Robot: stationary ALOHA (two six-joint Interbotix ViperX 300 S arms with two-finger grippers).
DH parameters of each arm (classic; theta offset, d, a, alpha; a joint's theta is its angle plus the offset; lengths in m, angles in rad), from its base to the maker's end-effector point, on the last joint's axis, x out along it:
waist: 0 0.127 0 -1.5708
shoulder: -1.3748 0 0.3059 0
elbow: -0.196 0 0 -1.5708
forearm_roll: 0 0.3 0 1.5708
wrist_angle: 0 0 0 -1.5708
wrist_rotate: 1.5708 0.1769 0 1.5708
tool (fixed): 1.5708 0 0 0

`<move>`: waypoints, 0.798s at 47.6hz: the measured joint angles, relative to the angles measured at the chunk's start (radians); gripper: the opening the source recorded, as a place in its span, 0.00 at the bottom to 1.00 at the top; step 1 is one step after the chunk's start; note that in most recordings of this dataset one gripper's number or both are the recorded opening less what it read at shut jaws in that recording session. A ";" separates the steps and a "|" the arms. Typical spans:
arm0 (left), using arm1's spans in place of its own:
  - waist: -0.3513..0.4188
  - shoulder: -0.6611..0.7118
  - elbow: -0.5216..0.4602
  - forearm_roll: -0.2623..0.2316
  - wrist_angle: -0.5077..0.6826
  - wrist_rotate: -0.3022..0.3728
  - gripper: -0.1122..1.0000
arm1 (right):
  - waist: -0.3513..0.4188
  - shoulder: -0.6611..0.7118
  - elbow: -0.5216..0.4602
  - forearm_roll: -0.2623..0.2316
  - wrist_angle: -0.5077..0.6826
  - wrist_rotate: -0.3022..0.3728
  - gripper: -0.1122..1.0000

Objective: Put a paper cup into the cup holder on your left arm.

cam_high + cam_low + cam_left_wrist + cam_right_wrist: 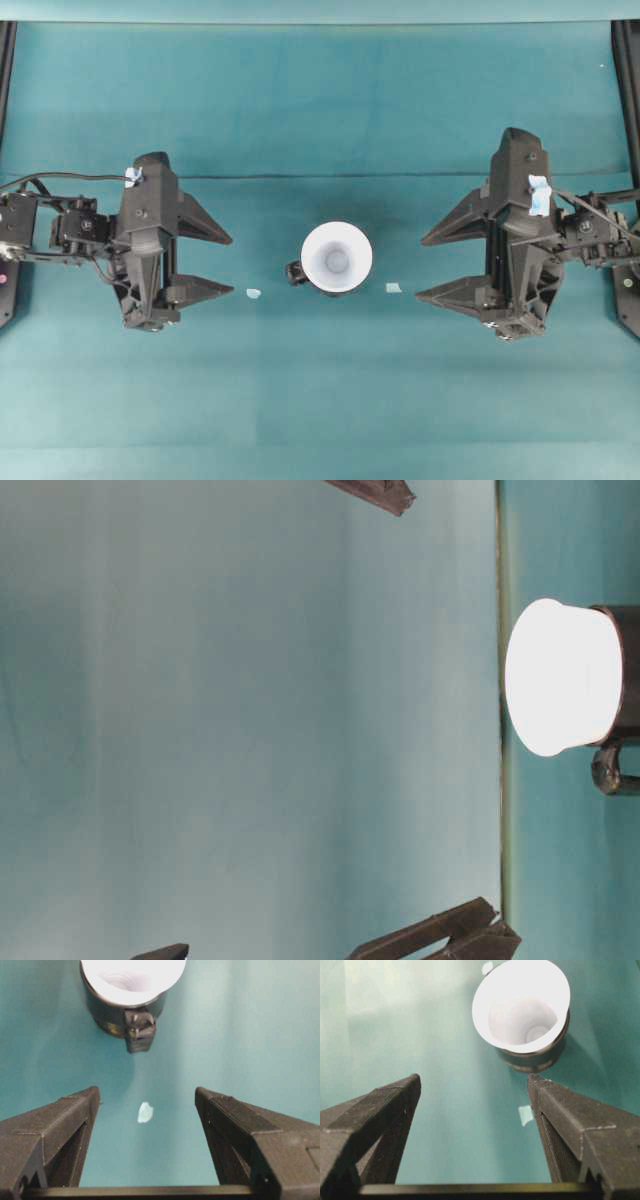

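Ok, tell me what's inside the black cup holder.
The paper cup sits in the cup holder, its white rim flaring above the black wall. The cup looks empty down to its base. The holder's own floor and the cup's lower outside are covered.

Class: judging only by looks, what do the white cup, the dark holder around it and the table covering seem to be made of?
Paper cup: probably thin paper, matte white, with a thin flared rim.
Cup holder: likely hard plastic, black and glossy, with highlights on its wall; metal is possible.
Table covering: apparently teal cloth or soft mat, matte, with a seam line.
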 measured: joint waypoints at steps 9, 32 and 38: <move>0.000 0.000 0.000 0.000 0.000 -0.003 0.85 | 0.000 0.000 0.000 0.000 0.000 0.002 0.90; 0.000 0.002 0.000 0.000 0.000 -0.008 0.85 | -0.005 0.000 0.000 0.000 0.021 0.002 0.90; 0.000 0.002 0.000 0.000 0.000 -0.008 0.85 | -0.011 0.000 0.000 0.000 0.021 0.002 0.90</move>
